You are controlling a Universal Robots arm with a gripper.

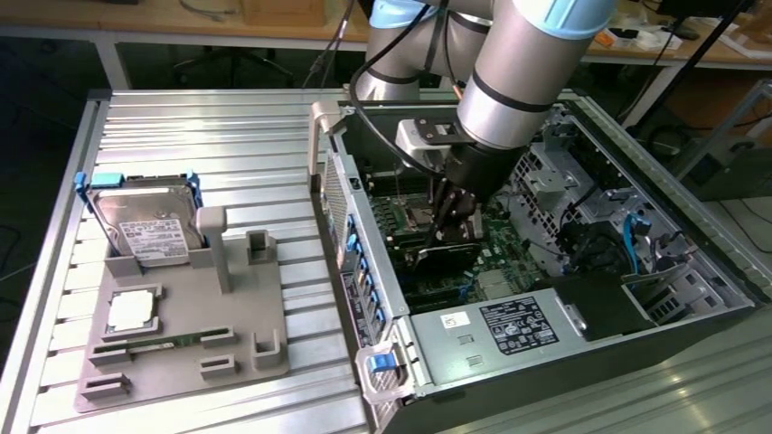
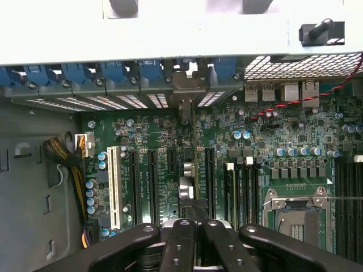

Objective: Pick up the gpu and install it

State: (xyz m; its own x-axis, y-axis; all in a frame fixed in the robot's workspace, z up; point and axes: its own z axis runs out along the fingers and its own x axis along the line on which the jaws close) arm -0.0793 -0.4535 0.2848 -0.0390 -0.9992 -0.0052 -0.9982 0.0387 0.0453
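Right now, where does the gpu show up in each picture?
Exterior view: gpu inside the open computer case, gripped under the end effector.
Wrist view: gpu seen edge-on, running from the end effector toward the blue clips.
Shared landmark: the row of blue clips along the case wall.

Arm (image 1: 519, 63) angled down, hand (image 1: 453, 217) closed
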